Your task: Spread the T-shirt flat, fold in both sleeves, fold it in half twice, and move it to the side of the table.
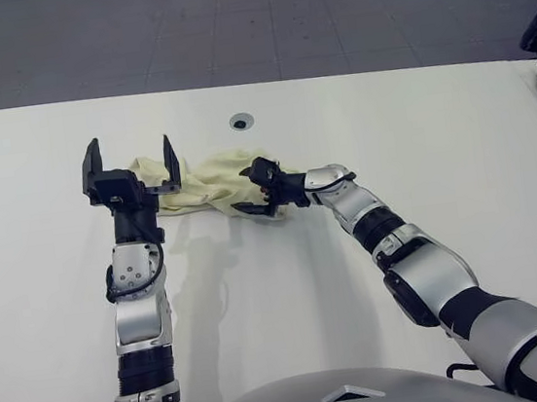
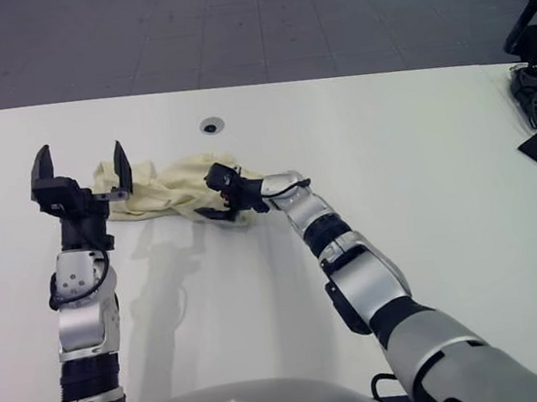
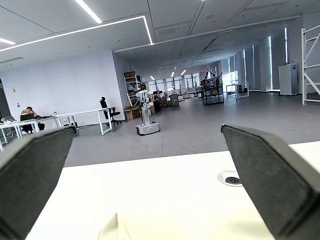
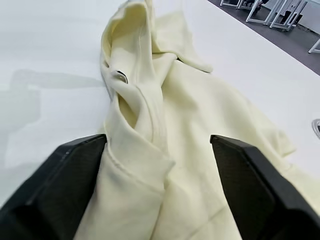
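Clearly soft and light, judging by the loose folds.

Left eye view: crumpled in a heap, a pale yellow T-shirt (image 1: 202, 182) on the white table (image 1: 387, 128), a little left of centre in the frame. At its left edge, left pincer (image 1: 131, 149) raised, fingers wide apart, holding nothing. At its right edge, right pincer (image 1: 252, 188) low at the cloth, open.

Right eye view: same layout.

Left wrist view: fingers spread wide, nothing between them, a bit of cloth at the bottom edge.

Right wrist view: open astride a thick fold with a seam, not yet closed.

Probably limp, likely to sag and drag when lifted. Best pinched at a hem or shoulder seam, not at a bulky bunch.
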Tool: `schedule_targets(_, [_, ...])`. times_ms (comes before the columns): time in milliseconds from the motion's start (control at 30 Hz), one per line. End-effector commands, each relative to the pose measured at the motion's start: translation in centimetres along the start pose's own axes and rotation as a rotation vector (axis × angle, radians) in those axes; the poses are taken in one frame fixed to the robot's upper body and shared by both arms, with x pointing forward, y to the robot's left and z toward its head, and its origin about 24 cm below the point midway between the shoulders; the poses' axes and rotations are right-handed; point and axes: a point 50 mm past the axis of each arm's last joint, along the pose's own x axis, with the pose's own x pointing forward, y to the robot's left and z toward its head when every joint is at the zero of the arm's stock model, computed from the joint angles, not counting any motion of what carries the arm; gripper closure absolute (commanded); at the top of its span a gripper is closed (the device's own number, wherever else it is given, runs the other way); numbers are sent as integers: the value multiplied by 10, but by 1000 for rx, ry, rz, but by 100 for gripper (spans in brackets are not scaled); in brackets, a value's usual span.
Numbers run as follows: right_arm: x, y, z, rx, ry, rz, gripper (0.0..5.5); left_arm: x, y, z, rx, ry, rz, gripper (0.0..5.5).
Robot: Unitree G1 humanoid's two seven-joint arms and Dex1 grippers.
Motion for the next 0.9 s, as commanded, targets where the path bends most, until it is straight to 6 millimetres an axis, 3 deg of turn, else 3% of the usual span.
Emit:
schedule_targets(33, [1, 0, 6, -35, -21, 15, 226, -3, -5, -4, -18, 22, -4, 10])
schedule_targets(667, [0, 18, -17, -39, 37, 58, 541, -5, -11, -7, -28, 42, -16, 10])
schedule_targets(900, [-9, 6, 5, -125, -50, -5, 547, -6, -13, -8, -29, 43, -20, 10])
